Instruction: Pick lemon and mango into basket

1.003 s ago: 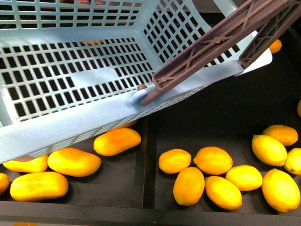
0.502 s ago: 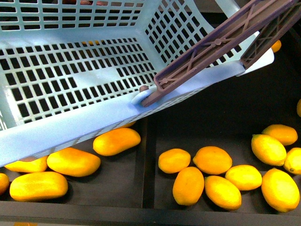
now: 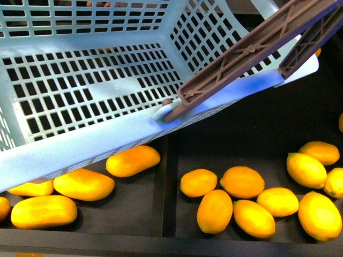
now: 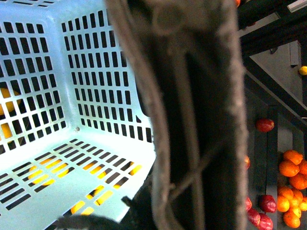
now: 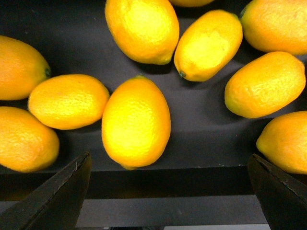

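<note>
The basket (image 3: 80, 152) hangs tilted over the left compartment (image 3: 144, 206), where the mango (image 3: 133, 160) lies just beyond its near rim. Its handle (image 4: 192, 120) (a brown blur) fills the left wrist view, so I cannot tell how the left gripper stands. The right gripper (image 5: 170, 155) hovers with its jaws wide apart over the lemon (image 5: 136, 122), among other lemons (image 5: 68, 100).

Bright light; lemons (image 5: 136, 122) overexposed; basket handle (image 4: 192, 115) blurred in left wrist view.
</note>
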You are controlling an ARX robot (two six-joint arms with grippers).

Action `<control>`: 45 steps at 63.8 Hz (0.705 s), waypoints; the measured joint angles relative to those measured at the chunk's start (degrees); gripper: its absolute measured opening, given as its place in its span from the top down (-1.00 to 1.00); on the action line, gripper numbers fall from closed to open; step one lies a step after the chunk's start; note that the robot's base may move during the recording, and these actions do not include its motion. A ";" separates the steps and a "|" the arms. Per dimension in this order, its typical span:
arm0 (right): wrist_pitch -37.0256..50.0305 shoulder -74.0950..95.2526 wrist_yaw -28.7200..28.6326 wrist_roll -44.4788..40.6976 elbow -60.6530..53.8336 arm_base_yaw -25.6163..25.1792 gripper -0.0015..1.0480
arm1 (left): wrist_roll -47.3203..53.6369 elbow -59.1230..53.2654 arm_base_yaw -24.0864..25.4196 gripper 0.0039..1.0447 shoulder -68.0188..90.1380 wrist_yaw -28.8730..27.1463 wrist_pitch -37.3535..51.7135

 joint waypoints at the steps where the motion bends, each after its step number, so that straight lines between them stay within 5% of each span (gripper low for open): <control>1: 0.09 1.01 0.20 0.24 0.68 0.44 -0.83 | 0.00 0.00 -0.02 0.90 0.00 0.00 0.00; 24: -1.60 16.50 4.20 12.70 15.74 10.27 -0.83 | -0.02 0.00 -0.02 0.90 0.00 0.13 0.00; 45: -7.61 20.37 5.20 17.53 28.28 9.57 -0.83 | -0.02 0.00 -0.02 0.90 0.00 0.13 0.00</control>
